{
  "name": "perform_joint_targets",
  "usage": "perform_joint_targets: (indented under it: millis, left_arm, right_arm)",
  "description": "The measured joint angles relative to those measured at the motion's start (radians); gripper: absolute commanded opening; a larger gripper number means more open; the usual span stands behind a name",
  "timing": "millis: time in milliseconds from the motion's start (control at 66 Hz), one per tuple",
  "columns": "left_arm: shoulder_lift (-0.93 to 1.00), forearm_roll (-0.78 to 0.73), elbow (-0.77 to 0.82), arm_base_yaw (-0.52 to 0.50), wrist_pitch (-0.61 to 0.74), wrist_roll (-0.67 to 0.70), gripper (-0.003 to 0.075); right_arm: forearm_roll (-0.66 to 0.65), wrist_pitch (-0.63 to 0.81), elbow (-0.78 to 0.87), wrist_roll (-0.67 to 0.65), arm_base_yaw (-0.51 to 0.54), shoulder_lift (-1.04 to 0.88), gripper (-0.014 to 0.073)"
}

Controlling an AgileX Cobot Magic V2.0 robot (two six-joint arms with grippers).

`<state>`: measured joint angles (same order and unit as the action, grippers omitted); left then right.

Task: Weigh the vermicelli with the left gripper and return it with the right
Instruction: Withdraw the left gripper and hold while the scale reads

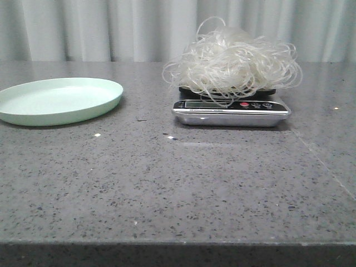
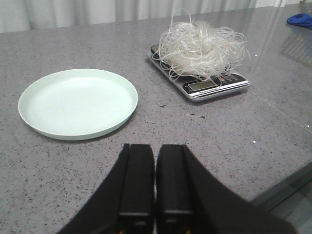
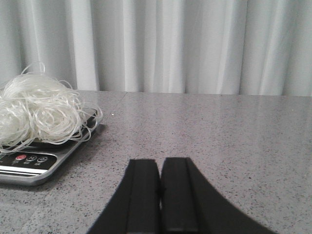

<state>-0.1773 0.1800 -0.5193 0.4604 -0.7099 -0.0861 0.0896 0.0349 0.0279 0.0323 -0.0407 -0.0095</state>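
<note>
A loose, fluffy tangle of thin whitish translucent vermicelli [image 1: 233,58] sits piled on the weighing platform of a small silver-edged kitchen scale with a dark top [image 1: 231,111], toward the far edge of the grey speckled stone worktop [image 1: 167,189], a little right of its middle. The strands cover the platform and spill past its sides in stray loops, some hanging over the display strip, where a small screen, a red button and two dark buttons line the front face. In the left wrist view the same heap [image 2: 201,48] hides most of the scale [image 2: 217,87], leaving only its front panel and one far corner bare.

A round, shallow, pale green plate [image 1: 58,100] lies flat near the worktop's left edge, well apart from the scale, with nothing on it. A few small pale crumbs dot the worktop between plate and scale.

The left gripper [image 2: 156,180] hangs over the near part of the worktop, just short of the plate's rim, its two black fingers pressed together with nothing between them. The right gripper [image 3: 160,195] is over the worktop's right side, off beside the scale [image 3: 34,163] and the noodle heap [image 3: 39,112], and its fingers likewise meet with nothing held. A pleated pale curtain [image 3: 195,44] hangs behind the far edge
</note>
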Motion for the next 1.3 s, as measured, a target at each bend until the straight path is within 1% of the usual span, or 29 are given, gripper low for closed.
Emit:
perform_joint_targets:
  millis: [167, 273, 348, 500, 652, 727, 879, 1015, 1182, 1303]
  left_arm:
    - [0.001, -0.001, 0.004, 0.000, -0.016, -0.002, 0.0131]
    - [0.001, -0.002, 0.004, 0.000, -0.019, -0.002, 0.0131]
    - [0.001, -0.002, 0.006, 0.000, -0.019, -0.002, 0.0131]
    - [0.001, -0.002, 0.006, 0.000, -0.019, -0.002, 0.0131]
    - [0.001, -0.002, 0.006, 0.000, -0.019, -0.002, 0.0131]
    - [0.001, -0.002, 0.006, 0.000, -0.019, -0.002, 0.0131]
    - [0.001, -0.002, 0.006, 0.000, -0.019, -0.002, 0.0131]
    - [0.001, -0.002, 0.006, 0.000, -0.019, -0.002, 0.0131]
    - [0.001, -0.002, 0.006, 0.000, -0.019, -0.002, 0.0131]
    - [0.001, -0.002, 0.006, 0.000, -0.019, -0.002, 0.0131]
  right_arm:
    - [0.000, 0.004, 0.000, 0.000, 0.000, 0.000, 0.0160]
    - [0.000, 0.095, 0.000, 0.000, 0.000, 0.000, 0.0160]
    - [0.000, 0.113, -0.006, 0.000, 0.000, 0.000, 0.0160]
    - [0.000, -0.049, -0.133, 0.000, 0.000, 0.029, 0.0160]
    - [0.000, -0.185, -0.321, 0.000, 0.000, 0.177, 0.0160]
    - [0.004, -0.236, -0.378, 0.000, 0.000, 0.247, 0.0160]
    - [0.009, -0.252, -0.407, 0.000, 0.000, 0.319, 0.0160]
    - [0.021, -0.248, -0.407, 0.000, 0.000, 0.324, 0.0163]
    - [0.074, -0.244, -0.408, 0.000, 0.000, 0.324, 0.0247]
    - [0.087, -0.244, -0.408, 0.000, 0.000, 0.324, 0.0256]
